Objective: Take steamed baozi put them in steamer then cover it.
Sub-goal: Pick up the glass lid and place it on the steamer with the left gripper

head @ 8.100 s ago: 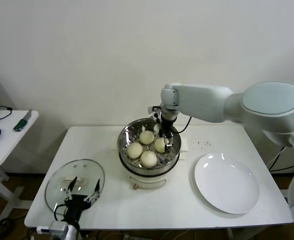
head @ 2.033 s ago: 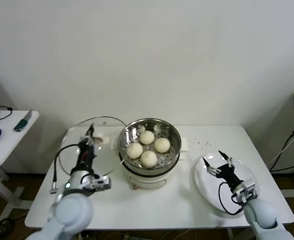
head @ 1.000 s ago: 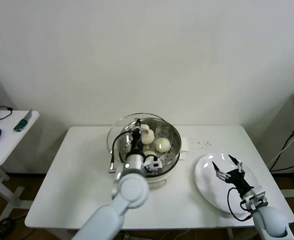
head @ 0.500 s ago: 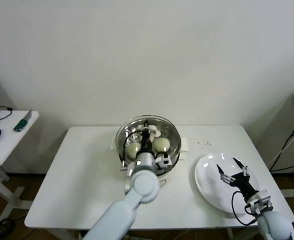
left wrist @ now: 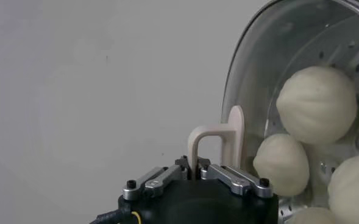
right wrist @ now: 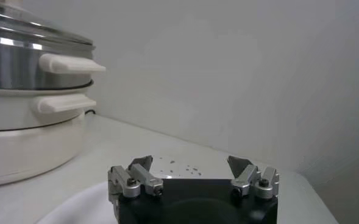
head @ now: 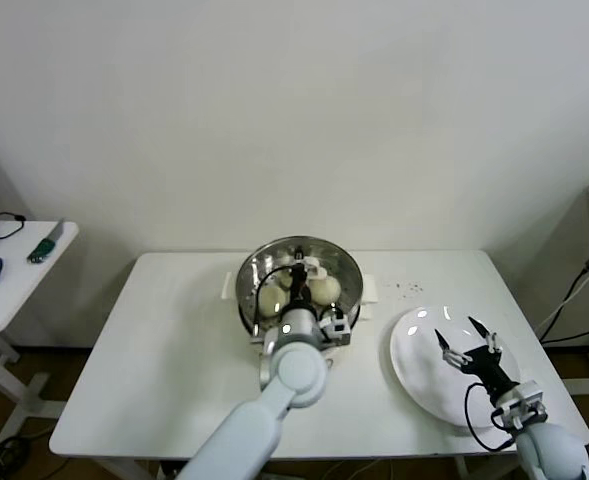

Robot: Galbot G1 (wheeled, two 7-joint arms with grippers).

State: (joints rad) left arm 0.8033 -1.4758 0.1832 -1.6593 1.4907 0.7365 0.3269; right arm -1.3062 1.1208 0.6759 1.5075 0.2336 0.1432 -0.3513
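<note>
Nearest, right of the steamer (head: 299, 290), the right pincer (head: 471, 350) waits spread wide above the plate (head: 424, 385). The left pincer (head: 299, 275) is clamped on the cover (left wrist: 270, 36) handle (left wrist: 219, 141), holding it over the steamer to seal in the baozi (left wrist: 316, 103).

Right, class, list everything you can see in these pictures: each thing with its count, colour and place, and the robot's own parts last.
Table: one, white, centre.
Steamer: one, shiny steel on a white base, middle of the table.
Buns: at least four, cream-white, inside the steamer.
Lid: one, clear glass with a white handle, on the steamer.
Plate: one, white, right of the steamer.
Side table: one, white, far left, holding small items.
Left end effector: shut on the lid's handle.
Right end effector: open, above the plate.
</note>
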